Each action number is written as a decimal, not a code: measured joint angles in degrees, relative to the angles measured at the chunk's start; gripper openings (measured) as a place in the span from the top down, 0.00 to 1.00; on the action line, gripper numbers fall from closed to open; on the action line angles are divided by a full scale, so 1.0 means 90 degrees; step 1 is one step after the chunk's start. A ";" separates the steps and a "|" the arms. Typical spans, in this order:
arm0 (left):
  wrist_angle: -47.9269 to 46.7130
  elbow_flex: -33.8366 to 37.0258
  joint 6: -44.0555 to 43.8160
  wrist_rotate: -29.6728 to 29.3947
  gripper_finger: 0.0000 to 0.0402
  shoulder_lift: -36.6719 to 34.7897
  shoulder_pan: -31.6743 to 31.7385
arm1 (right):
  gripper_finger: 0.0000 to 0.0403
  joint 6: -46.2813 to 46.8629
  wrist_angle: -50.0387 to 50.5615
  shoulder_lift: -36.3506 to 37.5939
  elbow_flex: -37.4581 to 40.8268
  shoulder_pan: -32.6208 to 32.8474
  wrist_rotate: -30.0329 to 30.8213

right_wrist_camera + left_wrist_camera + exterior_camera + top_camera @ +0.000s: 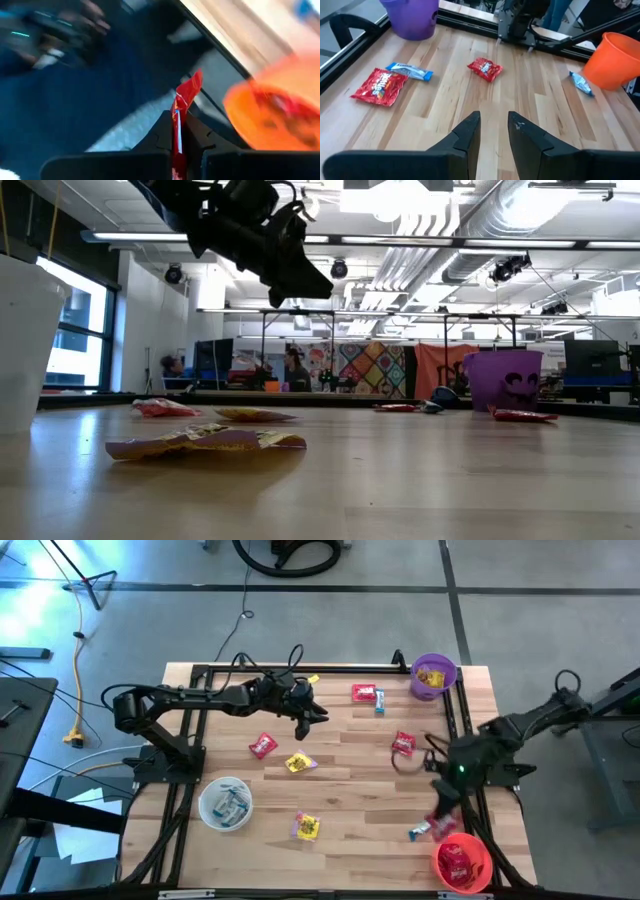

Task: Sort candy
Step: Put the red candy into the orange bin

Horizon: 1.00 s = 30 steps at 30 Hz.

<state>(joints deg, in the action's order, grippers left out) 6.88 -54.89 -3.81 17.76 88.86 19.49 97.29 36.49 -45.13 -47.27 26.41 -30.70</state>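
Now my right claw (pixel 179 131), pinching a red candy (pixel 184 107) upright, hangs just left of the red bowl (pixel 462 863) at the desk's near right corner.

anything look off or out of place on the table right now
One thing: a yellow candy lies at the table's far edge, on or against the black frame rail behind the left gripper, apart from the others. The remaining loose candies lie flat on the wood. The right gripper pinches a red candy beside the red bowl.

Wooden table (pixel 350 790) carries scattered candy (pixel 296 763), three bowls (pixel 226 804).
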 joint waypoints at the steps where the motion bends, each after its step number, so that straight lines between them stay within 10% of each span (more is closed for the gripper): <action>1: 0.0011 0.0000 0.0000 0.0000 0.79 0.0000 0.0000 | 0.99 0.0230 0.0145 -0.0038 0.0000 0.0251 -0.0019; 12: -0.0002 0.0000 0.0000 0.0000 0.80 -0.0002 0.0000 | 0.99 0.1145 0.1137 -0.0811 0.0022 0.2252 0.0313; 30: -0.0461 0.0000 -0.0060 0.0053 0.80 -0.0002 0.0043 | 0.92 0.0353 0.0205 -0.2980 0.0032 0.2922 0.0364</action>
<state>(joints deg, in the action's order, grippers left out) 2.73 -54.89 -4.36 18.24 88.84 19.87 100.47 38.34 -71.95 -46.98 52.71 -27.42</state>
